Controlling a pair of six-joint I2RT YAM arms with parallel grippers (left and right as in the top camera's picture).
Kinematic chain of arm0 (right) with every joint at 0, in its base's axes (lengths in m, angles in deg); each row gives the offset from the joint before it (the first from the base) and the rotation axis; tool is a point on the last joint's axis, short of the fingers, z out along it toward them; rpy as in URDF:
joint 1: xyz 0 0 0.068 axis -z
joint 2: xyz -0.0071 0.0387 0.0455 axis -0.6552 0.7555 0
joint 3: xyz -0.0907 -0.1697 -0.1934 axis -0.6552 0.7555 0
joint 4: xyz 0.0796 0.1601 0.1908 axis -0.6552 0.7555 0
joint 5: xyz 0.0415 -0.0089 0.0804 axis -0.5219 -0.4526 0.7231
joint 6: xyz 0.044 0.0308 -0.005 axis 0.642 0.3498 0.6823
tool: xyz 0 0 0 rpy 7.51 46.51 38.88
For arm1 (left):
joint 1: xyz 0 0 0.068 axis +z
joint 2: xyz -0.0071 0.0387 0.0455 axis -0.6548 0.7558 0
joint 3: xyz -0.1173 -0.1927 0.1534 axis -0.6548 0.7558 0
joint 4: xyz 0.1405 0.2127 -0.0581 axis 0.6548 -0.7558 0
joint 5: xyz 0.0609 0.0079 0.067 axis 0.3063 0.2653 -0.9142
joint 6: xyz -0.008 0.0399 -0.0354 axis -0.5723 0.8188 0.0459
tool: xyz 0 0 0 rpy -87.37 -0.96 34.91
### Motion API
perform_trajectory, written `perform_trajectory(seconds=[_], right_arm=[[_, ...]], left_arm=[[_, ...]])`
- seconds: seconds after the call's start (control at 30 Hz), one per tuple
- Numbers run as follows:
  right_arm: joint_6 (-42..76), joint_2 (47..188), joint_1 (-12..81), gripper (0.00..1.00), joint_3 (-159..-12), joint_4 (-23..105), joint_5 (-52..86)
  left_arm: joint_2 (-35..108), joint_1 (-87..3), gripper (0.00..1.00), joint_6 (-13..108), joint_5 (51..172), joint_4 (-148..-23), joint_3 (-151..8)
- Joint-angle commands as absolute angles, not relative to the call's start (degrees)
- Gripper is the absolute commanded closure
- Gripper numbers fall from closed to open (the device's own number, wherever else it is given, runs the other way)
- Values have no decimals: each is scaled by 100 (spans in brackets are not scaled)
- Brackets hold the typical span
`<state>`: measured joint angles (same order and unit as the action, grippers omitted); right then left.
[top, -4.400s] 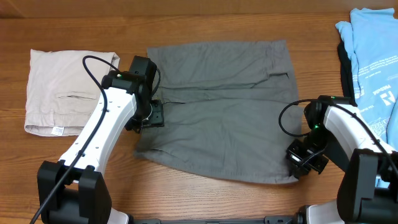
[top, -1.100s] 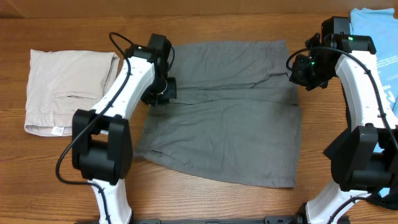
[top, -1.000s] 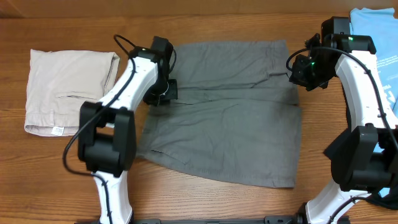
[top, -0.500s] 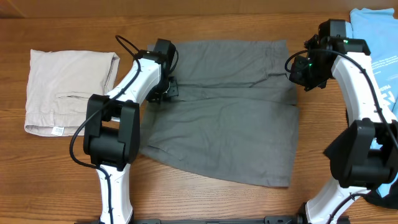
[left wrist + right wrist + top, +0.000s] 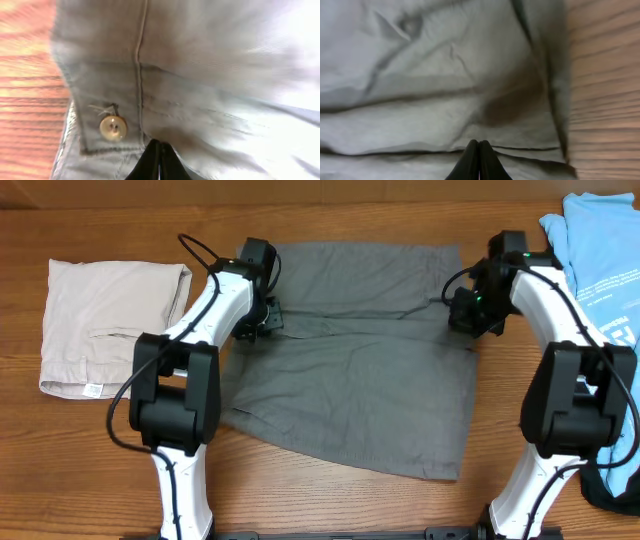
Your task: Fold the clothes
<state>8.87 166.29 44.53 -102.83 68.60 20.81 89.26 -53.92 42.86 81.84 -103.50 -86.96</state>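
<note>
Wooden worktop holds the grey shirt mid-frame, soft and limp, likely best taken at its side edges, where left end effector and right end effector each hover empty over the cloth.

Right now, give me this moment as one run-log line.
left pincer: shut, empty, over grey shirt near button | right pincer: shut, empty, over grey shirt near right edge | fold: sleeves already across body
</note>
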Motion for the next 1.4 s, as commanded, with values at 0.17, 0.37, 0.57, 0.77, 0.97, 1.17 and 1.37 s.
perform_trajectory(seconds=[0.17,0.37,0.57,0.77,0.97,1.17,1.37], right_arm=[[889,16683,4398,96,-9785,6707,2149],[893,16685,4398,96,-9149,5740,2048],[1066,16688,4398,96,-8707,4759,1604],[1173,16688,4398,96,-8596,3979,1585],[1348,16688,4398,96,-8596,3404,1589],[1342,16591,4407,96,-8891,3262,1989],[1342,16051,4444,92,-10117,4512,2168]], left_arm=[[7424,-5335,89,4262,8427,-10433,-9029],[7472,-5328,89,4303,8224,-10706,-9029],[7483,-5318,89,4314,7715,-10737,-9029],[7483,-5171,89,4316,7579,-10678,-9029],[7496,-4891,89,4316,7581,-10654,-9026],[7568,-4686,92,4430,7953,-10358,-9029],[7582,-4673,91,4706,8361,-9893,-9026]])
